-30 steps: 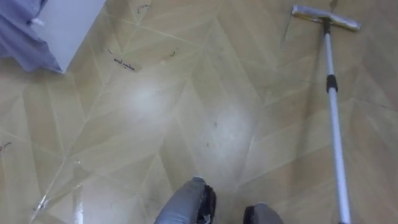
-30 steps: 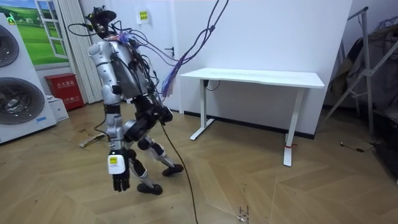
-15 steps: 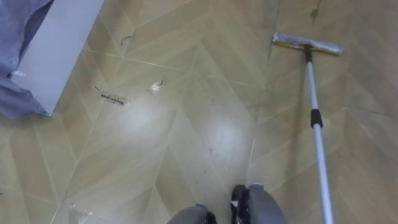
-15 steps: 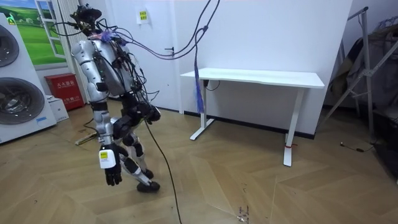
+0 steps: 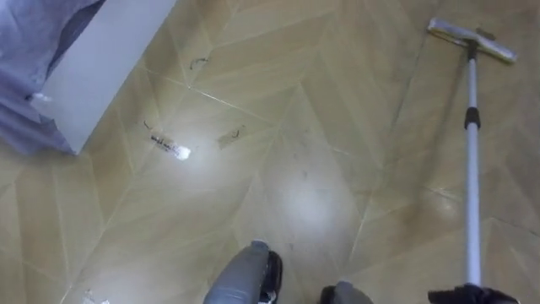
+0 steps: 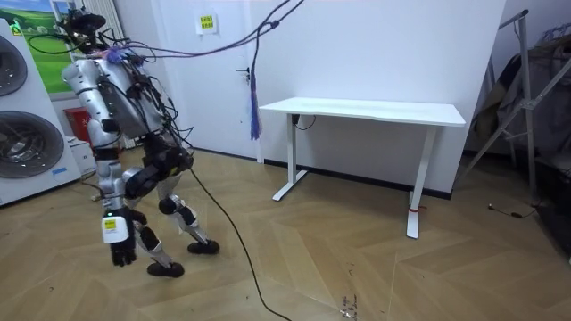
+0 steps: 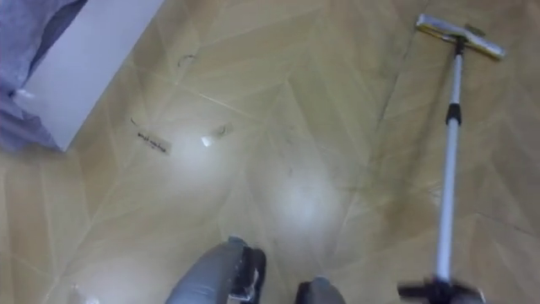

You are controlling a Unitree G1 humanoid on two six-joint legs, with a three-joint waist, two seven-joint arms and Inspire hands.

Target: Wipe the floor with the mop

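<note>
While the robot stands one foot ahead of the other near the washers point(image 6: 22, 134), the mop point(image 5: 471, 169) is at its right, its head point(image 5: 471, 40) on the floor point(image 5: 278, 169) ahead. Left hand point(image 6: 122, 251) hangs at its side, fingers relaxed, empty. Right hand point(image 5: 472, 296): dark shape at the handle's near end; I cannot tell its grip.

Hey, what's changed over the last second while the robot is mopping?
The robot has walked toward the room view's left, away from the white desk and nearer the washing machines. The mop travelled with it, its head on the floor ahead to the robot's right, the right hand at the pole's near end. The left hand hangs open as before; the desk stayed put.
</note>
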